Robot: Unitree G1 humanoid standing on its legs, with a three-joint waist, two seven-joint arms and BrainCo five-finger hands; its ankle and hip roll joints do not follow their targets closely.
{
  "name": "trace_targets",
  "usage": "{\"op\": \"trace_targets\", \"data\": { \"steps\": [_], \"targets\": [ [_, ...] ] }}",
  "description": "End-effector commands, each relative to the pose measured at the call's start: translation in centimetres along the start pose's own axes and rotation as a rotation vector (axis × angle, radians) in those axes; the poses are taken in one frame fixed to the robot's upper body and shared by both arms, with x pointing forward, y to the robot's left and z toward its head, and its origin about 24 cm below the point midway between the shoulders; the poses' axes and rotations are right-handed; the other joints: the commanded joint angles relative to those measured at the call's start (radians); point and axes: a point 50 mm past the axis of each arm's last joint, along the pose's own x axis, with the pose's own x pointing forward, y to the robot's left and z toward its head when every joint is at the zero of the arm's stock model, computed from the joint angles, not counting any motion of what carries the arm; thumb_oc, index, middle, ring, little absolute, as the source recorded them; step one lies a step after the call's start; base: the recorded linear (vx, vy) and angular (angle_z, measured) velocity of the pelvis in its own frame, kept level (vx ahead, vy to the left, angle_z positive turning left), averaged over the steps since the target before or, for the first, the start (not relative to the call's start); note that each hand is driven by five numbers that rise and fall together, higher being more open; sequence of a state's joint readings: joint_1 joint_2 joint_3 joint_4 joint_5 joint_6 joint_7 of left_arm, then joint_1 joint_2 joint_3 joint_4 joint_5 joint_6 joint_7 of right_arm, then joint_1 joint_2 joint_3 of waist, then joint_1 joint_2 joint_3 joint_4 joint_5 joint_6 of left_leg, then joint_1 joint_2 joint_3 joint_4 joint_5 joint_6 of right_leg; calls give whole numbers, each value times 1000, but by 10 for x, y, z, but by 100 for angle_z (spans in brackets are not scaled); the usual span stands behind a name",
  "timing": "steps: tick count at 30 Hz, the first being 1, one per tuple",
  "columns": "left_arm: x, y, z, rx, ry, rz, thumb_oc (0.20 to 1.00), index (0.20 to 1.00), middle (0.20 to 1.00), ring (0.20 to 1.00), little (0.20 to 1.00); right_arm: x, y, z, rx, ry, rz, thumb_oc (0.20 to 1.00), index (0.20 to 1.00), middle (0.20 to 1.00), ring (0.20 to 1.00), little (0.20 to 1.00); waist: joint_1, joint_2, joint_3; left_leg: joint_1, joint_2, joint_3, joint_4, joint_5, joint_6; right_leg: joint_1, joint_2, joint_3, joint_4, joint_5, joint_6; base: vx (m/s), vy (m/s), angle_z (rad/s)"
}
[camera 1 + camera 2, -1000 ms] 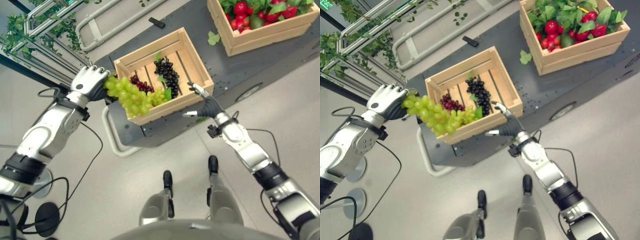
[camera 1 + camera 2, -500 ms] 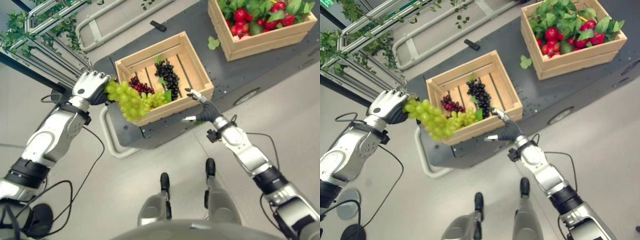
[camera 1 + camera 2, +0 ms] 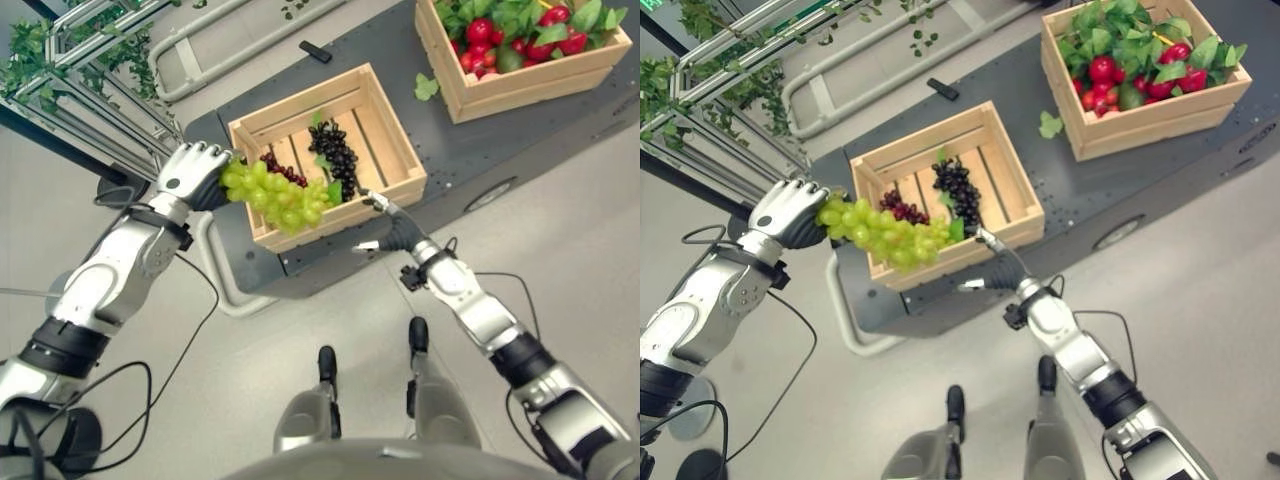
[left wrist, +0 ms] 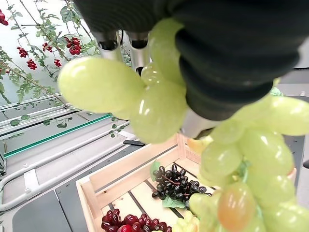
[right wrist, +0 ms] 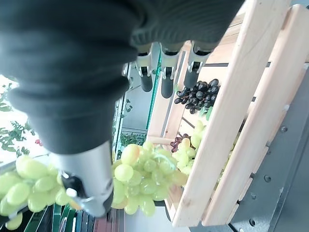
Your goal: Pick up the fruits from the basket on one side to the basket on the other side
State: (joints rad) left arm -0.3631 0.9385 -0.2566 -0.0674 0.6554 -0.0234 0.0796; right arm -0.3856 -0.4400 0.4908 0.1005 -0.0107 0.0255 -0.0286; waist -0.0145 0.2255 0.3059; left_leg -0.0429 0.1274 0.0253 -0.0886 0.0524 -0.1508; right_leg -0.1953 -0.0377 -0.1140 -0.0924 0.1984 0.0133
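Observation:
My left hand (image 3: 190, 170) is shut on a bunch of green grapes (image 3: 275, 195), held over the near left corner of a slatted wooden crate (image 3: 395, 135). The bunch trails right from the hand across the crate's front wall. Inside the crate lie dark grapes (image 3: 338, 153) and red grapes (image 3: 283, 170). In the left wrist view the green grapes (image 4: 159, 106) hang close under the hand, above the crate (image 4: 111, 174). My right hand (image 3: 390, 228) is open, fingers straight, just off the crate's front right wall (image 5: 241, 96) and holds nothing.
The crate stands on a dark grey cart (image 3: 470, 140) with a pale tube handle (image 3: 225, 285) at its left end. A second crate (image 3: 520, 75) of red fruit and leaves sits at the cart's far right. A loose leaf (image 3: 427, 87) and a small black object (image 3: 314, 51) lie on the cart.
My left hand has barely moved and still holds the green grapes in nearly the same place. The right hand has drifted left and slightly away from the crate's front wall.

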Motion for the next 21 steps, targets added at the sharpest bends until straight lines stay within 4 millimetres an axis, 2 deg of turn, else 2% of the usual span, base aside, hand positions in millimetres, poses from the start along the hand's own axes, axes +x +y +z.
{"op": "trace_targets", "data": {
  "steps": [1, 10, 17, 19, 20, 21],
  "targets": [
    [21, 29, 15, 21, -49, 173, 200, 200, 200, 200, 200, 14, 11, 26, -18, -122, 14, 1000, 1000, 1000, 1000, 1000, -16, 19, -63, -64, -25, -33, 3, 5, 34, 123, 36, 0, 7, -225, 64, 0, 0, 0],
    [19, 27, 26, -34, -69, 213, 200, 200, 200, 200, 200, 14, 23, 22, 54, -111, -30, 1000, 1000, 1000, 1000, 1000, -13, 24, -69, -62, -25, -35, 3, 5, 34, 125, 36, -4, 7, -226, 64, 0, 0, 0],
    [14, 25, 20, -44, -51, 213, 200, 200, 200, 200, 200, 14, 32, 25, 161, -122, 19, 1000, 1000, 1000, 1000, 1000, -10, 24, -71, -64, -22, -34, 2, 7, 31, 125, 34, -7, 6, -225, 66, 0, 0, 0],
    [14, 25, 20, -42, -48, 213, 200, 200, 200, 200, 200, 14, 33, 24, 154, -112, 23, 1000, 1000, 1000, 1000, 1000, -11, 23, -71, -64, -23, -33, 2, 8, 31, 125, 33, -7, 6, -225, 66, 0, 0, 0],
    [14, 27, 18, -34, -46, 210, 200, 200, 200, 200, 200, 14, 29, 23, 76, -107, 18, 1000, 1000, 1000, 1000, 1000, -12, 21, -72, -64, -22, -34, 2, 8, 30, 125, 34, -8, 6, -225, 66, 0, 0, 0],
    [15, 27, 19, -41, -49, 215, 200, 200, 200, 200, 200, 15, 29, 22, 71, -100, 15, 1000, 1000, 1000, 1000, 1000, -13, 19, -74, -64, -23, -34, 2, 8, 30, 126, 34, -8, 6, -225, 66, 0, 0, 0]
  ]
}}
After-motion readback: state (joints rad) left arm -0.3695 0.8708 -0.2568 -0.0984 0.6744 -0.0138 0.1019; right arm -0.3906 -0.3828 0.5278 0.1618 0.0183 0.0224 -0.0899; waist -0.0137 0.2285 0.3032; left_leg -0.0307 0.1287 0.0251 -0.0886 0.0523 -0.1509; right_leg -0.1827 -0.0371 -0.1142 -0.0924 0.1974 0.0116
